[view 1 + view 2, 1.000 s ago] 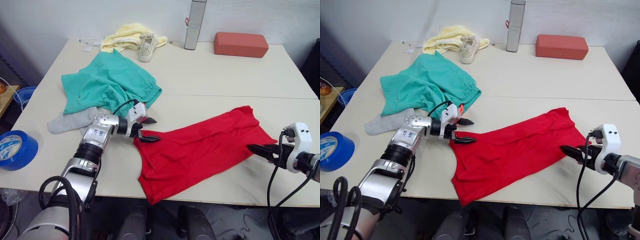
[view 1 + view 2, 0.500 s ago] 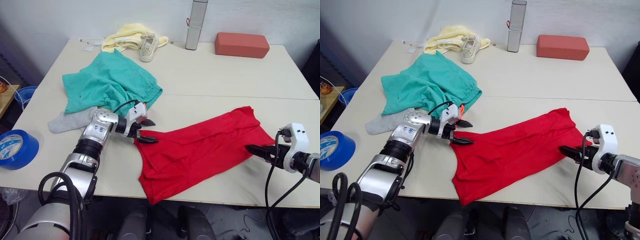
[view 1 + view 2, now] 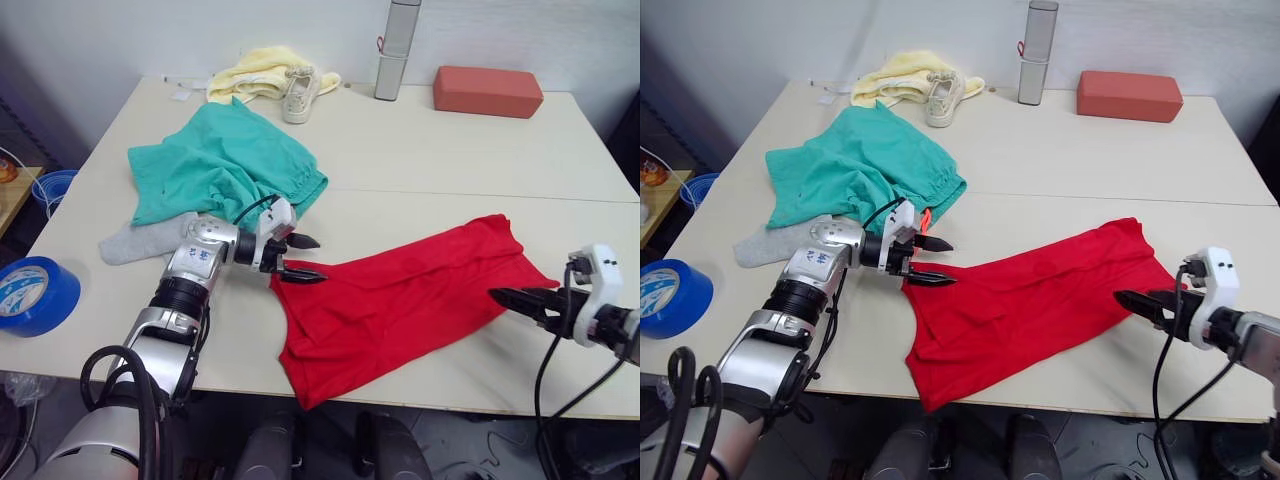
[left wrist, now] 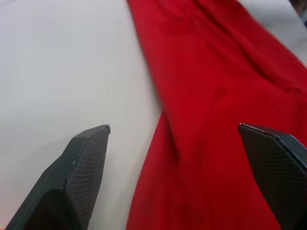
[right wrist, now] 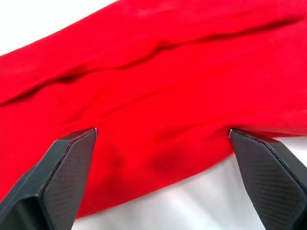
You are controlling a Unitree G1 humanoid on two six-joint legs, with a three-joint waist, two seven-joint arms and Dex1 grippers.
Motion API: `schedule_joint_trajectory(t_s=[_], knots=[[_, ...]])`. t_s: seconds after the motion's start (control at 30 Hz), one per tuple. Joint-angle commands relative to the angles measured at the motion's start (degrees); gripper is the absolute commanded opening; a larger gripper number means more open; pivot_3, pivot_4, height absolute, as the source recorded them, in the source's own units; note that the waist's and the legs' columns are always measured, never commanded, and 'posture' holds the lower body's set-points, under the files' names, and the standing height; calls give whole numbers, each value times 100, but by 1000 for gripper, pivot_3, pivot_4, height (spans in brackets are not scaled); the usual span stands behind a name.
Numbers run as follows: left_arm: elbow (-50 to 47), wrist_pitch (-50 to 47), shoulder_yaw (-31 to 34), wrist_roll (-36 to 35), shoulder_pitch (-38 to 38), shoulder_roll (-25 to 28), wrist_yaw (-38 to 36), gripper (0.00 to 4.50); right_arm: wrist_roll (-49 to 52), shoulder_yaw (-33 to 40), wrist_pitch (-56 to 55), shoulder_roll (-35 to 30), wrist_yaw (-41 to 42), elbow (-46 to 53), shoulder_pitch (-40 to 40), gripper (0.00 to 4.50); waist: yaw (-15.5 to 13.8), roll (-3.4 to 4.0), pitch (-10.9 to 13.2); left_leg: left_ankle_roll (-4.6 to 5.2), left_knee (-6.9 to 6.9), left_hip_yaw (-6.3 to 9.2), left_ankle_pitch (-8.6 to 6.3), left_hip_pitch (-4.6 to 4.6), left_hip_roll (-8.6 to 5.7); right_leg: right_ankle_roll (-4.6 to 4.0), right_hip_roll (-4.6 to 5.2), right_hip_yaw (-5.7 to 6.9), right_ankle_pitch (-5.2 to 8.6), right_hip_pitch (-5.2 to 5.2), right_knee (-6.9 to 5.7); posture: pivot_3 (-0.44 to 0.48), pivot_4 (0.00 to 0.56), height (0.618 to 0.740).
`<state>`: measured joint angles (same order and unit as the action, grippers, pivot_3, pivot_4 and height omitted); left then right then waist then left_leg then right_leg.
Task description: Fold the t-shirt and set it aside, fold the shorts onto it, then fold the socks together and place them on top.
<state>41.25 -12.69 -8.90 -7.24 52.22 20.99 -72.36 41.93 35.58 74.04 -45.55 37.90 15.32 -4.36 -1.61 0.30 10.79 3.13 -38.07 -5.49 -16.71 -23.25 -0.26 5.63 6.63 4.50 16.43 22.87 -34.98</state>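
Observation:
The red t-shirt (image 3: 400,295) lies loosely folded on the front right of the table (image 3: 440,160). My left gripper (image 3: 318,258) stands open at the shirt's left corner, one finger over the cloth and one over bare table, as the left wrist view shows (image 4: 173,127). My right gripper (image 3: 500,296) is open at the shirt's right edge, with red cloth between its fingertips (image 5: 163,130) but not pinched. The teal shorts (image 3: 225,165) lie crumpled at the back left. The grey socks (image 3: 140,238) peek out from under the shorts' front edge.
At the back of the table are a pale yellow cloth (image 3: 262,72), an off-white sneaker (image 3: 298,95), a silver cylinder (image 3: 395,50) and a red block (image 3: 487,90). A blue tape roll (image 3: 35,297) sits at the front left edge.
The view has shifted slightly. Both grippers stay open at the shirt's two ends, and the garments lie as before.

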Motion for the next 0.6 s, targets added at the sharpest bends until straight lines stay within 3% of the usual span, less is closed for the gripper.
schedule_joint_trajectory(t_s=[0.03, 0.23, 0.47, 0.6], knots=[[55, -25, 33, -66, 382, -246, 61, 4500, 654, 470, 699, -43, 23, 825, 291, 4455, 5, -4, 2, 2, 0, 1, 0, -3, 0, 2, 0, 0, -1, 0, 0, 0, 150, 740], [881, 252, -69, 156, 945, -855, 286, 4500, 1516, 771, 1824, 555, -446, 1881, 556, 4455, 13, -14, 3, 37, -5, 2, -19, -2, -1, 10, 2, -7, -6, -1, 13, 0, 150, 740], [2028, 657, -42, 374, 1614, -1479, 682, 4500, 3001, 604, 1846, 1227, -1609, 2507, 1154, 4455, 19, -19, 6, 37, -1, 1, -20, -4, -1, 10, 2, -7, -6, 4, 15, 0, 150, 740], [2456, 787, -25, 507, 1871, -1670, 813, 4500, 3724, 509, 1606, 1257, -2258, 2523, 1408, 4455, 19, -22, 8, 41, -1, -2, -22, -4, -1, 11, 3, -9, -6, 4, 18, 0, 150, 740]])
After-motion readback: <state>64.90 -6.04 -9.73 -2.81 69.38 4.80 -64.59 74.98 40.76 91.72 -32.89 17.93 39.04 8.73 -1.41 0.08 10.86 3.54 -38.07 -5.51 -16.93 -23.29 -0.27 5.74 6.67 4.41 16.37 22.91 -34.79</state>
